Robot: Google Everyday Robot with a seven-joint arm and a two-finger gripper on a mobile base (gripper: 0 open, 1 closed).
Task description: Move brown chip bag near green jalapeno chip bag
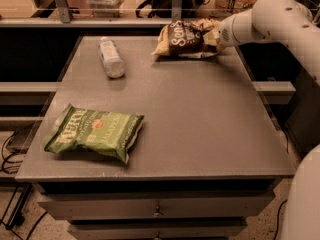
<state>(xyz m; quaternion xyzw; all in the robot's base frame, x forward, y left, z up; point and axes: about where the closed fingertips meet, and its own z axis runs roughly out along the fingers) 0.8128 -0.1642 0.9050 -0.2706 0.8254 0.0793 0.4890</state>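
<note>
The brown chip bag (182,38), dark brown with tan ends and white script, is at the far right of the grey table (200,129). It sits slightly raised, with a shadow under it. My gripper (212,36) is at the bag's right end and is shut on that end. My white arm reaches in from the right. The green jalapeno chip bag (95,132) lies flat near the table's front left corner, far from the brown bag.
A clear plastic water bottle (111,57) lies on its side at the far left of the table. A rail and shelves with other goods run behind the far edge. Drawers sit under the table's front edge.
</note>
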